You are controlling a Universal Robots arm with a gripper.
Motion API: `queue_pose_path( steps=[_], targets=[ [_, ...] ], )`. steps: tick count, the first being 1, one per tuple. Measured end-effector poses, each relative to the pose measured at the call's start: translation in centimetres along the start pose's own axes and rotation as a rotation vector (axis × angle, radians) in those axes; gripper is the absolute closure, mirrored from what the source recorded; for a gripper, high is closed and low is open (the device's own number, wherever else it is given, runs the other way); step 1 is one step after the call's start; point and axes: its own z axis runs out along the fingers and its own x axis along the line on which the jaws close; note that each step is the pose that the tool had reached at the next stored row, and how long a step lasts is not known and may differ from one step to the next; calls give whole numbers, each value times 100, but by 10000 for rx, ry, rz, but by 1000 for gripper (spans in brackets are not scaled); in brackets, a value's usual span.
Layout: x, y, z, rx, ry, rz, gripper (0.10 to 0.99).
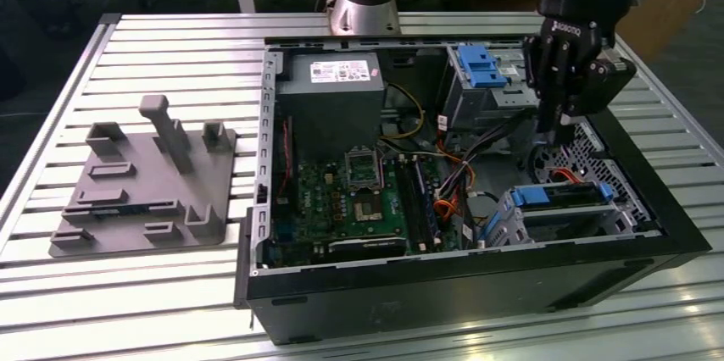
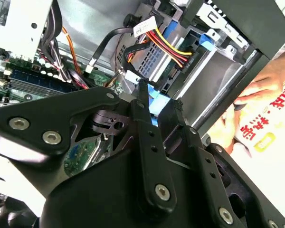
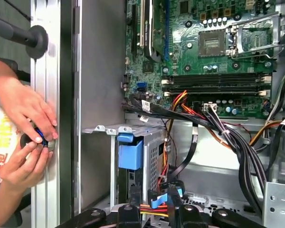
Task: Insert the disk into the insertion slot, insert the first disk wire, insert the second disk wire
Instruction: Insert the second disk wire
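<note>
Slatted table [image 1: 169, 47], open case [image 1: 453, 285]: disk [image 1: 560, 198] sits in slot [image 1: 577, 224]; gripper [image 3: 154, 197] fingers [image 2: 143, 109] part open, empty; plug [image 3: 160, 199], light, stiff, wires springy; hold plug body

Disk [image 1: 565, 197] in insertion slot [image 1: 511, 227]
</note>
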Motion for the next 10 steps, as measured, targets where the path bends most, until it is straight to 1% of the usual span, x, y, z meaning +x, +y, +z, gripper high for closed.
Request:
queue_pose_path(
  steps=[4,5,6,7,8,9,10],
  targets=[
    [-20,1,20,39,84,-101,729],
    [-24,1,22,42,98,-111,714],
    [-28,1,22,45,109,-119,659],
    [-34,1,23,46,114,-123,659],
    [-42,1,24,47,120,-124,600],
    [-47,0,31,47,123,-124,600],
    [-52,-2,42,48,125,-126,533]
  ],
)
